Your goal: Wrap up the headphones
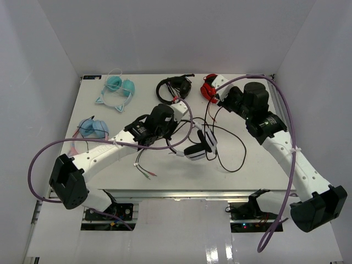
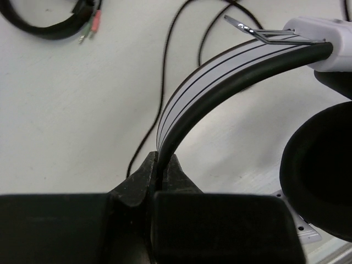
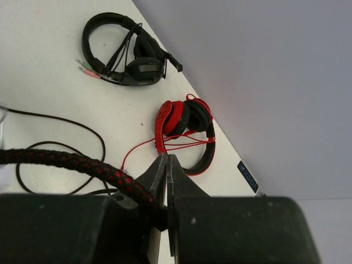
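The white-and-black headphones hang from my left gripper over mid-table, their thin black cable looping to the right and its plugs lying near the front. In the left wrist view my left gripper is shut on the white striped headband, with a black earcup pad at the right. My right gripper is shut at the back right. A black braided cable with red flecks runs in between its fingers low down, and the tips meet just short of the red headphones.
All-black headphones and the red headphones lie at the back. Teal cat-ear headphones and a blue pair sit at the left. White walls enclose the table on three sides.
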